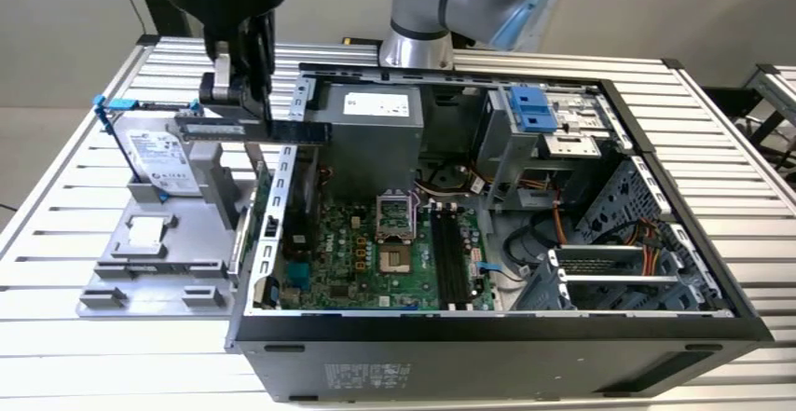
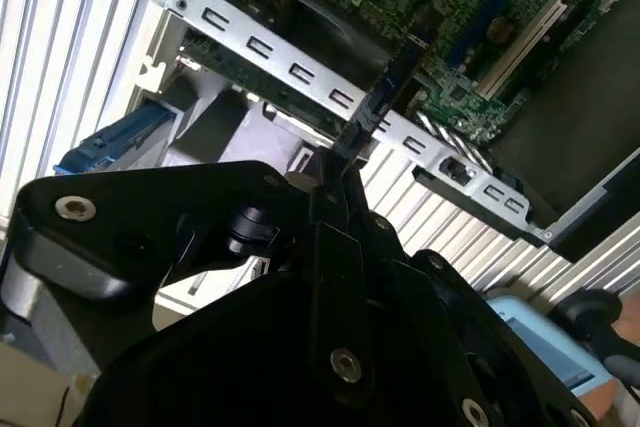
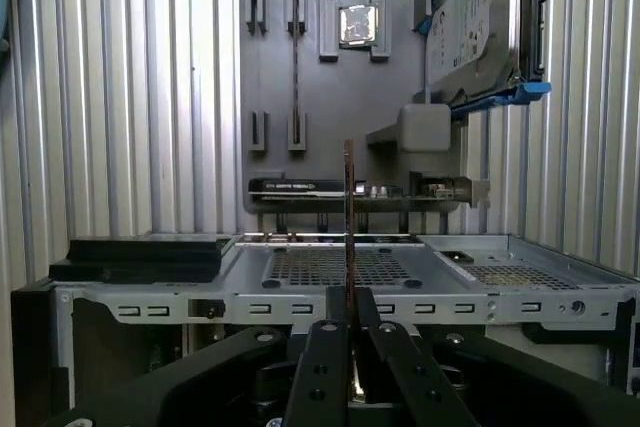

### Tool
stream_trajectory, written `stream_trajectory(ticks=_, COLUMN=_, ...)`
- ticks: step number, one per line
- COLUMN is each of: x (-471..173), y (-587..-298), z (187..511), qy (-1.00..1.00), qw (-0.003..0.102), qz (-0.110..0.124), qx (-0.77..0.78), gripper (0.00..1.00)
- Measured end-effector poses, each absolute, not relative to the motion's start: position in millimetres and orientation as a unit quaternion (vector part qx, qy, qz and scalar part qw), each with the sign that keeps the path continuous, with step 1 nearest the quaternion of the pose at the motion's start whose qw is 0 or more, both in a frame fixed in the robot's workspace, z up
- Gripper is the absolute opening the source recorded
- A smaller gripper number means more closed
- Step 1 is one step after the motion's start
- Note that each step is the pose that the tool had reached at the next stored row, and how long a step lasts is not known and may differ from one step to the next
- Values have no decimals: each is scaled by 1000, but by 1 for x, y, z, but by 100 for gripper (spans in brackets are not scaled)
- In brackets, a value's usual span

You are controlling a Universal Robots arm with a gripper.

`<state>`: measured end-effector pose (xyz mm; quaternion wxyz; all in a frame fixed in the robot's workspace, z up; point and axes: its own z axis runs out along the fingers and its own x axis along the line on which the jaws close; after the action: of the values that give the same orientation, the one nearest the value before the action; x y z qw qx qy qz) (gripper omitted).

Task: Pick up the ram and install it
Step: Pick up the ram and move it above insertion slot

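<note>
Gripper (image 3: pixel 350 299) pinches ram (image 3: pixel 348 209), edge-on in first wrist view, lengthwise in exterior view.

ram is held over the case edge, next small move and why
Probably shift toward the exterior view's right: the gripper holds the ram over the case wall, while the black memory slots lie further that way on the motherboard.

Exterior view: arm (image 1: pixel 430 20) is cut off by the frame edge at 12 o'clock. Gripper (image 1: pixel 240 113), at 10 o'clock, covers the ram (image 1: pixel 298 132) mid-section. First wrist view: ram edge-on, chips not discernible; drive (image 3: pixel 470 27) cropped by the frame edge.
</note>
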<state>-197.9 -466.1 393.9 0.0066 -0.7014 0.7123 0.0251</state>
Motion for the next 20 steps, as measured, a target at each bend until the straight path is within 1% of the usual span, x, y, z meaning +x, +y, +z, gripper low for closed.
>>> stream_trajectory(ticks=20, x=-142, y=-466, z=394, qy=711, qw=6, qz=25, qx=-703, gripper=0)
